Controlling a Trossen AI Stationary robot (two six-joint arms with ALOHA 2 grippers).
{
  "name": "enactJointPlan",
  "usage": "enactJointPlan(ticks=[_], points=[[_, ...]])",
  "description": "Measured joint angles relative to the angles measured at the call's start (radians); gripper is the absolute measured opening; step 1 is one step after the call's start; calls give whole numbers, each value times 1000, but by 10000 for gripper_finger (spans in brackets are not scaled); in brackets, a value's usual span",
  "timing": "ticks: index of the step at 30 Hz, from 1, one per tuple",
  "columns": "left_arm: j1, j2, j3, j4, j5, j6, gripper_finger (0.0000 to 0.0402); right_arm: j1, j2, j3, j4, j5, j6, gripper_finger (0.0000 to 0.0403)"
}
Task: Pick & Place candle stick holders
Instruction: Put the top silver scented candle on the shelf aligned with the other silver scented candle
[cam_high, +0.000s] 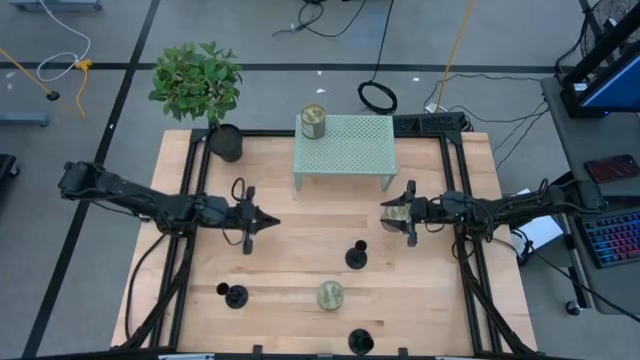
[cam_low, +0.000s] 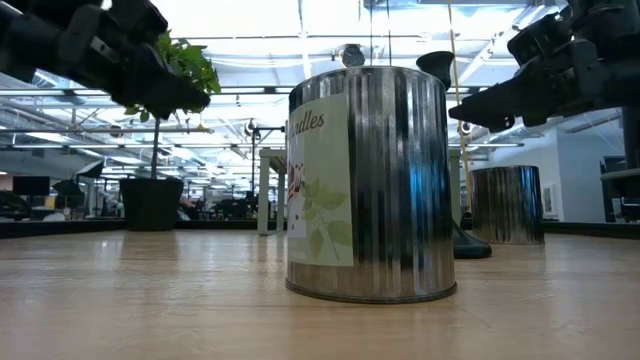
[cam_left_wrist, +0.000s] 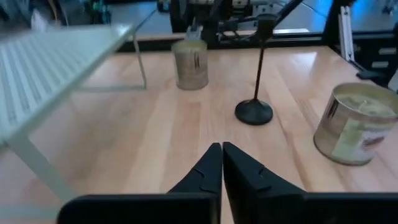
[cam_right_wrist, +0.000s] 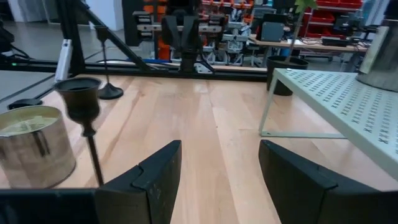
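Candle stick holders are sitting scattered: one on the left side of the bench, another (cam_high: 396, 214) just ahead of the right end effector (cam_high: 405, 213), whose fingers are spreading wide and holding nothing. The left end effector (cam_high: 268, 222), fingers pressing together, is hovering over bare bench (cam_high: 300, 250). A black stemmed holder (cam_high: 356, 257) is standing close by the right end effector; a careless sweep could topple it.

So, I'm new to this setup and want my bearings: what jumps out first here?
A shiny tin fills the middle of the low view, close to the camera. From above, a pale green rack stands at the back of the table with another tin on it, a leafy plant nearby. The left gripper, shut, faces the right gripper, open.
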Motion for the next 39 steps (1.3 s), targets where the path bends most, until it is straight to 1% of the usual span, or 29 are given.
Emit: enactJointPlan(ticks=[3, 9, 12, 17, 19, 23, 26, 29, 31, 33, 35, 39], points=[[0, 44, 0, 11, -2, -34, 48, 0, 0, 0, 3, 2, 0, 210], [0, 129, 0, 135, -8, 17, 94, 0, 0, 1, 26, -4, -11, 217], [0, 145, 0, 147, -8, 27, 112, 0, 0, 1, 4, -8, -3, 228], [0, 146, 0, 136, -8, 42, 121, 1, -2, 1, -78, -32, 22, 240], [0, 146, 0, 136, -8, 42, 122, 0, -10, 1, -98, -35, 40, 239], [0, 146, 0, 136, -8, 49, 122, 1, -20, 9, -113, -76, 56, 233], [1, 146, 0, 142, -8, 107, 122, 1, -25, 79, -228, -83, 42, 232], [6, 146, 1, 166, -9, 154, 122, 0, -25, 204, -432, -72, -2, 234], [13, 146, 1, 178, -9, 160, 122, 0, -16, 288, -570, -35, -3, 235], [21, 146, 1, 180, -9, 159, 122, -1, -10, 350, -681, -10, 29, 235], [29, 146, 1, 174, -9, 149, 122, 0, 0, 379, -752, -3, 69, 235], [39, 146, 1, 163, -9, 136, 122, 17, 2, 374, -852, -6, 133, 235]])
